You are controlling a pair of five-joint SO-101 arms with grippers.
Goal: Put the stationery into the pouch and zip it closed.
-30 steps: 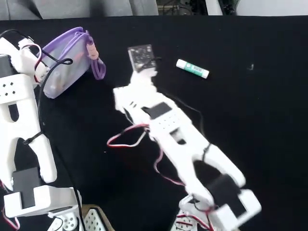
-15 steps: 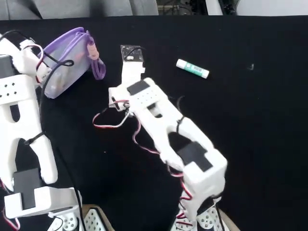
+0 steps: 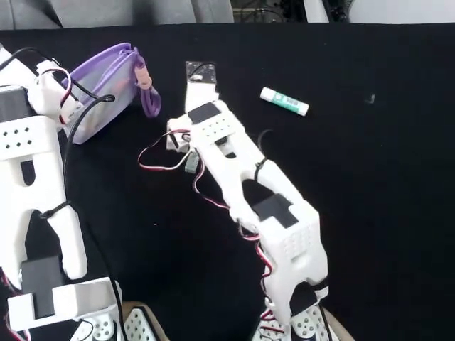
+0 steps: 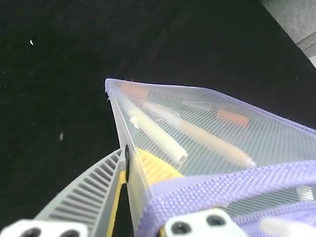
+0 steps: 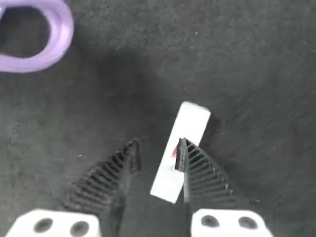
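The translucent purple pouch sits at the far left of the black table, its mouth open, with its strap loop hanging to the right. My left gripper is shut on the pouch's corner, and pens show through its wall. My right gripper is open, low over the table just right of the loop. A small white eraser lies between its fingers, against one finger and clear of the other. From above, that gripper is near the table's far middle. A white glue stick lies to its right.
The right arm's white body and its red wires stretch diagonally across the table's middle. The left arm stands along the left edge. The table's right half holds just the glue stick.
The right arm lowered its gripper closer to the table. The pouch shifted slightly in the left gripper.
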